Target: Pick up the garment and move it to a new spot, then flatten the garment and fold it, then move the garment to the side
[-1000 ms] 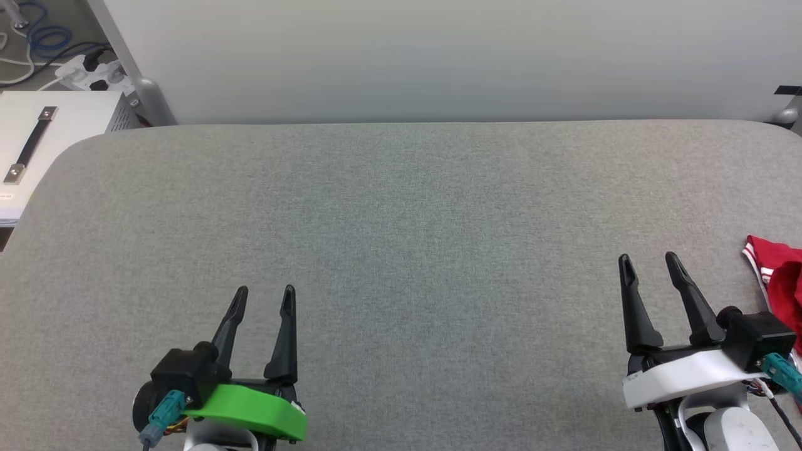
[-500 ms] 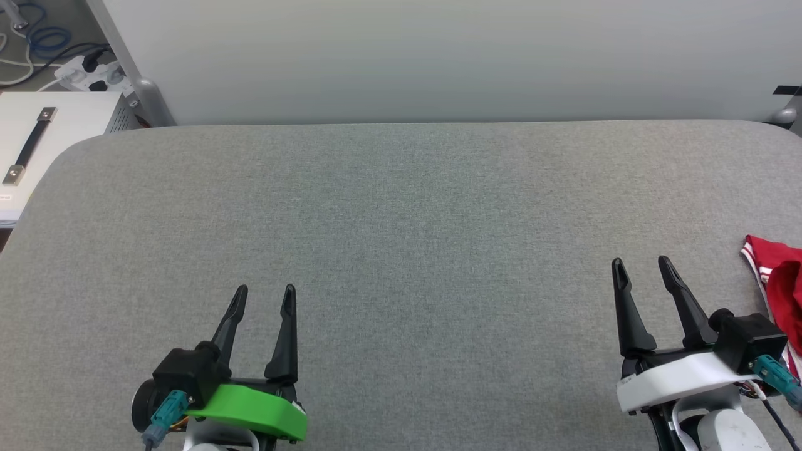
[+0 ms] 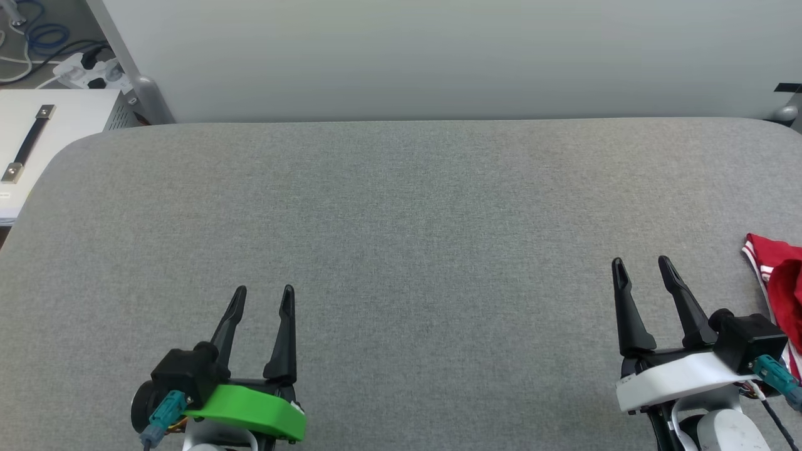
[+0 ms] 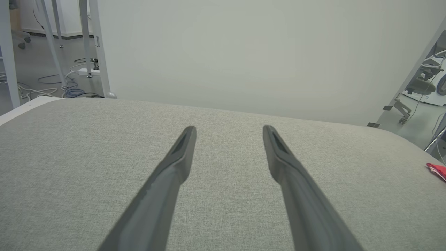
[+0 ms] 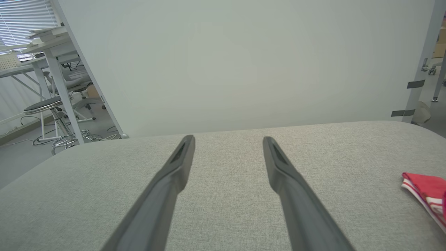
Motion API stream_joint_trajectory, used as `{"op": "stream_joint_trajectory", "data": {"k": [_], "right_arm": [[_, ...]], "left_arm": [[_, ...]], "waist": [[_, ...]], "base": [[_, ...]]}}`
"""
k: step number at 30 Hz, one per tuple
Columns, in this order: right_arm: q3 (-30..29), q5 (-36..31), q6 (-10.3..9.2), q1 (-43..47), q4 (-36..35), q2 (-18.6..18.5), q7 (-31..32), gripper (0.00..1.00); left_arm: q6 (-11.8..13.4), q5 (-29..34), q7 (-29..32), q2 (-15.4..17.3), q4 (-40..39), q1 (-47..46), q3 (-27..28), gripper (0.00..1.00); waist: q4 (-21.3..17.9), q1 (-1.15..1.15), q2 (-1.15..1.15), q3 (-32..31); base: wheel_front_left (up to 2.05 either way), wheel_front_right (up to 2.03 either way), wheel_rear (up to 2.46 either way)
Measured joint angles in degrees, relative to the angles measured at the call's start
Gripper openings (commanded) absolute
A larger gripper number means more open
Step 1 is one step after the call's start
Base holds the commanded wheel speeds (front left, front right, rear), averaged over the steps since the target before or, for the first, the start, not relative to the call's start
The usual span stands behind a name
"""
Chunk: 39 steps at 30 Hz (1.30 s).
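Observation:
The garment (image 3: 780,282) is a red cloth with red-white striped trim, lying at the right edge of the grey table (image 3: 401,219); most of it runs out of the picture. A corner of the garment (image 5: 427,190) shows low right in the right wrist view, and a sliver of the garment (image 4: 438,170) at the right edge of the left wrist view. My right gripper (image 3: 640,264) is open and empty, just left of the garment and apart from it. At the lower left my left gripper (image 3: 264,293) is open with nothing between its fingers.
A pale wall panel (image 3: 438,56) stands behind the table's far edge. A white cabinet with a black handle (image 3: 28,141) sits off the table's left corner, with cables and a power strip (image 3: 81,72) on the floor behind it.
My right gripper has barely moved. The left gripper has not moved.

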Motion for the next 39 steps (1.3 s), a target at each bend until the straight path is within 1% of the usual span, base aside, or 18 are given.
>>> {"op": "stream_joint_trajectory", "data": {"k": [2, 3, 15, 39], "right_arm": [[0.0, 0.0, 0.00, 0.0, 0.0, 0.0, 0.0, 1.00], [0.0, 0.0, 0.00, 0.0, 0.0, 0.0, 0.0, 0.00], [-0.2, -0.2, 0.00, 0.0, -0.1, 0.0, 0.7, 0.00], [-0.7, -3.2, 0.00, 0.2, -1.0, 0.4, 3.6, 0.00]], "left_arm": [[0.0, -0.4, 0.0, 0.0, -0.1, 0.0, 0.1, 1.00], [0.0, -0.5, 0.0, 0.0, -0.1, 0.0, 0.1, 0.00], [0.1, -0.1, 0.7, 0.0, -0.1, 0.0, 0.0, 0.00], [1.5, 2.3, 3.6, 0.0, -1.1, -0.1, 0.5, 0.00]], "waist": [[0.0, 0.00, 0.00, 0.1], [0.0, 0.00, 0.00, 0.1], [-0.1, 0.00, 0.00, -0.1], [-0.2, 0.00, 0.00, -0.6]], "base": [[0.00, 0.00, 0.00], [0.00, 0.00, 0.00], [0.00, 0.00, 0.00], [0.00, 0.00, 0.00]]}}
